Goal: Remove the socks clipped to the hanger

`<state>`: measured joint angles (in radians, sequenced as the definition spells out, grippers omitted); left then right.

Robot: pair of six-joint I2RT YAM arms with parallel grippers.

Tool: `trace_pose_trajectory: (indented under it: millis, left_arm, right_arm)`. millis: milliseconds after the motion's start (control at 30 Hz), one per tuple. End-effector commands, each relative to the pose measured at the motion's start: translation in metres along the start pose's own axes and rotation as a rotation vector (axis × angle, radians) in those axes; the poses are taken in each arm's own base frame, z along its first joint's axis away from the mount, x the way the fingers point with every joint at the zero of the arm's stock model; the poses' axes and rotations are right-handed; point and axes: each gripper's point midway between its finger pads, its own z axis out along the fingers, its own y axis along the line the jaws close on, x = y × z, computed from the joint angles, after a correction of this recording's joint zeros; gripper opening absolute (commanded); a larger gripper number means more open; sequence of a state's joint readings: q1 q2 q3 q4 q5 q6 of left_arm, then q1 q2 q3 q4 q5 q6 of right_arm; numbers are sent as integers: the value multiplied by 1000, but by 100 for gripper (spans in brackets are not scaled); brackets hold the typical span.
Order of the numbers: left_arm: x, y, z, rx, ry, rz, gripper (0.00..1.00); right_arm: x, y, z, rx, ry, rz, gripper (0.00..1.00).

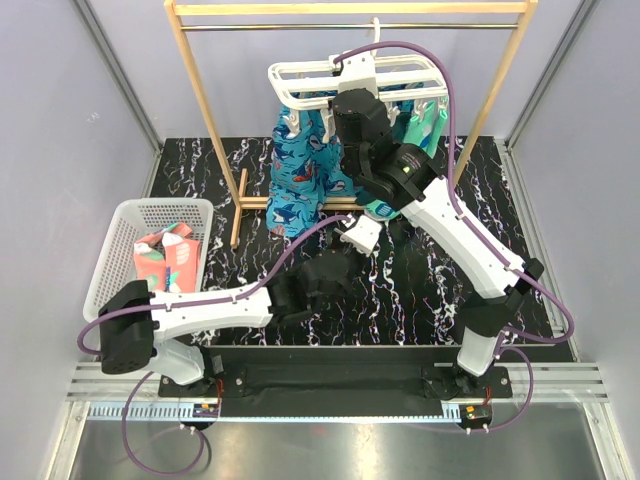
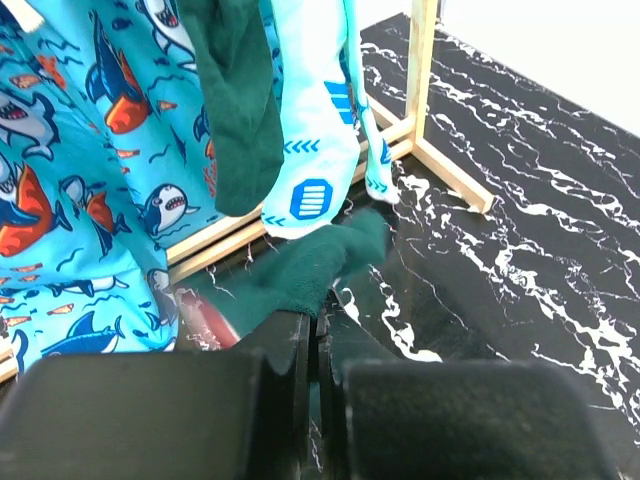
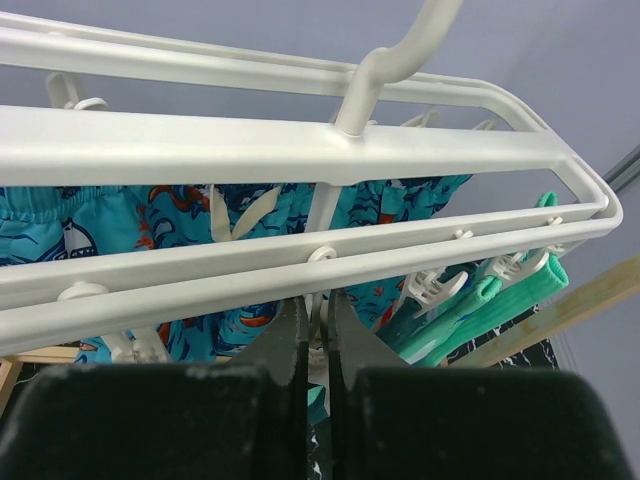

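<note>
The white hanger (image 3: 300, 150) hangs from the metal rod (image 1: 350, 8) with socks clipped under it. Blue shark-print shorts (image 2: 70, 180) hang at the left, a dark teal sock (image 2: 235, 110) beside them, and mint-green socks (image 3: 480, 300) at the right end. My right gripper (image 3: 318, 310) is up under the hanger's near rail, shut on a small white peg (image 3: 320, 325). My left gripper (image 2: 318, 330) is well above the table, shut on the end of another dark teal sock (image 2: 310, 262) that slopes up from it.
A white mesh basket (image 1: 125, 215) at the left holds coral-pink socks (image 1: 160, 255). The wooden stand's foot bars (image 2: 440, 160) lie on the black marbled table (image 2: 520, 230) just beyond the left gripper. The right arm (image 1: 460, 230) reaches across the table's right half.
</note>
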<state>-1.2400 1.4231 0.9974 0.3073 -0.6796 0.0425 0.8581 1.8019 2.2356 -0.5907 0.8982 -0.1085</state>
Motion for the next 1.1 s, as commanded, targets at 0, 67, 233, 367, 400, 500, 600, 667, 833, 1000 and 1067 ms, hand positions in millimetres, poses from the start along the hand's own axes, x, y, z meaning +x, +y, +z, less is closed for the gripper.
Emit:
trace_pose_trajectory:
  millis: [0,67,233,367,400,500,600,667,833,1000,1067]
  left_arm:
    - [-16,5,-5,-25,-53,-79,0]
    - [-14,6,-7,-26,-52,-82,0]
    - [-12,15,-13,-58,-52,-112,0]
    - [-7,34,-17,-127,-27,-141,0]
    - [-8,43,-18,-150,-24,-155,0]
    - [4,70,-27,-206,86,-172,0]
    - [11,109,-39,-284,155,-283,0]
    - [14,121,-46,-266,172,-383,0]
    - [11,213,-89,-446,155,-534,0]
    - [15,303,-138,-751,178,-513,0]
    - [16,322,-145,-801,196,-514,0]
  right_arm:
    - [-9,-10,-5,3,-10,41,0]
    - [-8,-9,-5,2,-7,42,0]
    - [-12,-12,-7,-1,-12,64,0]
    - [-12,-12,-10,-11,-7,81,9]
    - [-11,-13,-10,-13,-3,88,11]
    - [-12,-13,-15,-36,-2,107,28]
    - [-15,-15,-22,-59,-7,140,41]
    - [-15,-16,-25,-80,-4,149,47]
    - [-17,-23,-45,-148,-7,206,79]
    - [3,-28,-67,-229,13,286,100]
    - [10,-27,-74,-261,18,308,100]
